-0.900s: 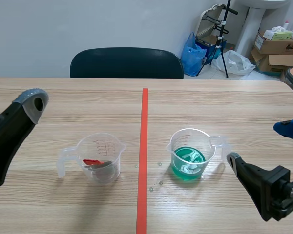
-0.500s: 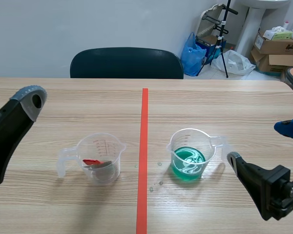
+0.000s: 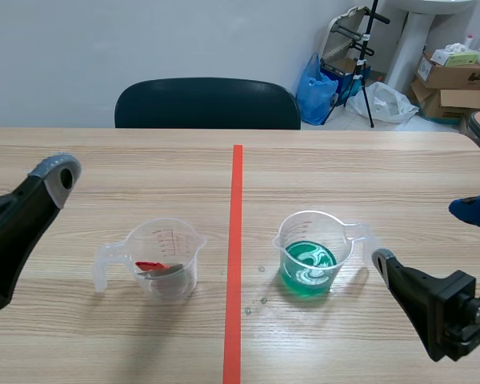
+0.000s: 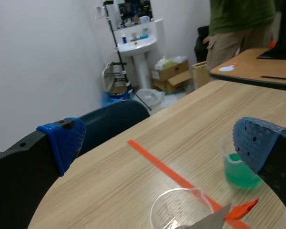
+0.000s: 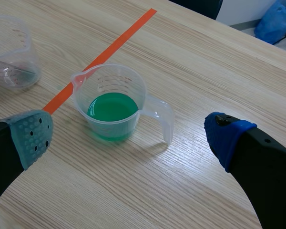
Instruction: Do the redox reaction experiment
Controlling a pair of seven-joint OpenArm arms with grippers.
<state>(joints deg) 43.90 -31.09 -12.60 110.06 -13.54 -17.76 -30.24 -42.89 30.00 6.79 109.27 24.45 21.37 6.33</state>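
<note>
Seemingly the pouring step is just beginning: the left fingers point(image 4: 62, 140) and right fingers point(image 5: 31, 138) stand wide apart, holding nothing. The green-liquid cup point(image 5: 112, 102) stands on the bench point(image 5: 205, 57) just ahead of the right fingers, which probably should next close on its handle point(image 5: 162, 114).

The scene camera is sitting between the arms, looking slightly down across the table point(image 3: 368, 168) toward the chair point(image 3: 206, 102) at 12 o'clock. The left wrist camera is riding high, facing about 2 o'clock; the right wrist camera is peering steeply down toward 10 o'clock, closer in — all three are sharing the green-filled beaker point(image 3: 310, 254) and the tape line point(image 3: 236, 200).
</note>
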